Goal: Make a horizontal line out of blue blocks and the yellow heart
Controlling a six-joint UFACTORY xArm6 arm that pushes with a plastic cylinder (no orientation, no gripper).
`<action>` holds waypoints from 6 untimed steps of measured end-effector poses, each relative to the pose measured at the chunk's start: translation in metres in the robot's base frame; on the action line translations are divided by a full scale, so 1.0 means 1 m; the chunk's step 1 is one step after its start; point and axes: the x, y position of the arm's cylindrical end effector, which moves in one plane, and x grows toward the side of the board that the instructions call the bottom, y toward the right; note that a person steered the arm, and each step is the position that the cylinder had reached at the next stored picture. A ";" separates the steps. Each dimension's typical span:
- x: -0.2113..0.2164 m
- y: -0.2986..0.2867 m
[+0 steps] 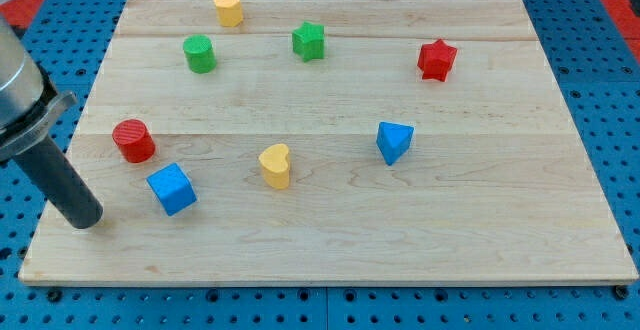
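A pale wooden board [330, 240] fills most of the frame, lying on a blue perforated surface [610, 120] that shows around its edges. The arm's dark rod enters from the left edge of the frame and slants down to the lower left of the board, where my tip [88, 220] rests on the wood; it is a plain rod end with no jaws, so it grips nothing and touches no block. Just to the right of my tip, apart from it, sits the blue cube [171, 189], in the lower left part of the frame. The blue triangular block [394, 142] lies right of centre, slightly higher in the frame than the cube. Between these two blue blocks stands the yellow heart [275, 165], near the middle of the frame and closer to the cube; the three form a rough, slightly sloping row with clear gaps between them. Just above and to the left of the blue cube is the red cylinder [132, 141]. In the upper right sits the red star [436, 60]. Along the upper part of the frame are the green star-like block [309, 41], the green cylinder [199, 54] to its left, and the yellow hexagonal block [228, 9] at the upper edge of the board.
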 end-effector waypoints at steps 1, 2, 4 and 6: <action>0.000 0.003; 0.000 0.010; -0.004 0.029; -0.021 0.044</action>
